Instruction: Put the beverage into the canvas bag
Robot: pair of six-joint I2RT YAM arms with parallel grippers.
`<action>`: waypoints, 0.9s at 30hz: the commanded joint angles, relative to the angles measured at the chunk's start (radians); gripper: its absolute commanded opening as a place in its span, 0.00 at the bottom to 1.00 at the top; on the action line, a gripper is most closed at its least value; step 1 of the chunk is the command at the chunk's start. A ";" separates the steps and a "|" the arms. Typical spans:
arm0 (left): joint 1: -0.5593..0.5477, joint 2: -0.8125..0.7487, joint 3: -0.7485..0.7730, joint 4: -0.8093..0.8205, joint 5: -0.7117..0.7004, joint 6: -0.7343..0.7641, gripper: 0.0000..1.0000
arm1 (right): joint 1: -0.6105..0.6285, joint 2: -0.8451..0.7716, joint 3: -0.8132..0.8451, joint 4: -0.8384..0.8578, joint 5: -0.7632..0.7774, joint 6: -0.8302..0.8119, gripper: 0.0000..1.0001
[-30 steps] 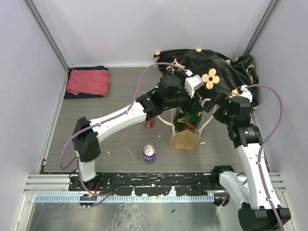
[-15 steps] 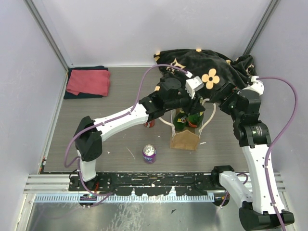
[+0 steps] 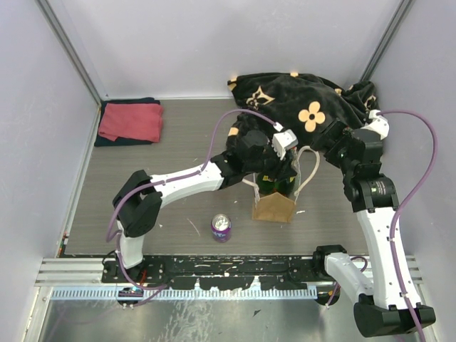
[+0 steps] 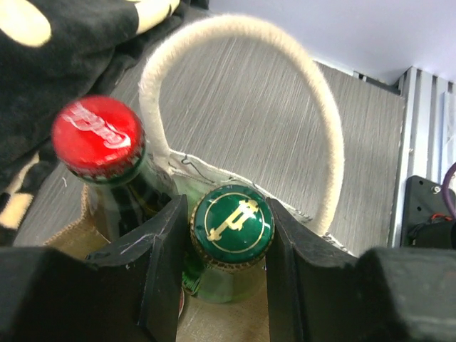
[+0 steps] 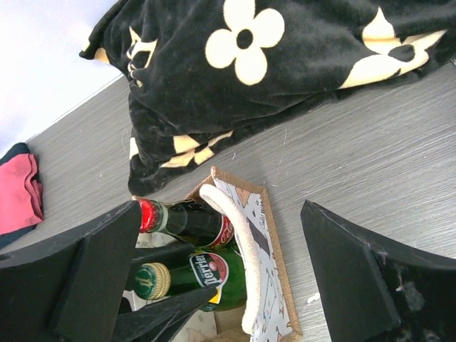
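At the bag mouth, the left hand [image 4: 226,214] is clenched on the green bottle [image 4: 214,285], one finger on each side of its cap. The bottle is green glass with a green cap bearing a gold emblem; the right wrist view shows a Perrier label. It stands upright inside the canvas bag [image 3: 274,206], touching a red-capped bottle [image 4: 100,135] on its far side. The bag is tan-brown and upright, with cream rope handles [image 4: 313,107] arching over the bottles. It sits mid-surface, right of centre, just near of the black flowered blanket [image 3: 306,107]. The left arm stretches from near left across to the bag, wrist tipped down. The right hand [image 5: 221,214] is released, jaws wide, hovering right of the bag and apart from it. A purple can [image 3: 221,226] stands near-left of the bag, and a red towel [image 3: 130,121] lies far left on the surface [image 3: 178,142].
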 commanded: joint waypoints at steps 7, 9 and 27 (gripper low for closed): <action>0.003 0.030 -0.025 0.285 -0.012 0.047 0.00 | 0.002 -0.008 -0.048 0.092 0.002 0.002 1.00; 0.003 0.039 -0.037 0.299 -0.011 0.050 0.00 | 0.003 -0.006 -0.051 0.093 0.001 -0.001 1.00; 0.001 -0.025 -0.210 0.306 0.018 0.083 0.00 | 0.003 0.001 -0.087 0.124 -0.016 0.011 1.00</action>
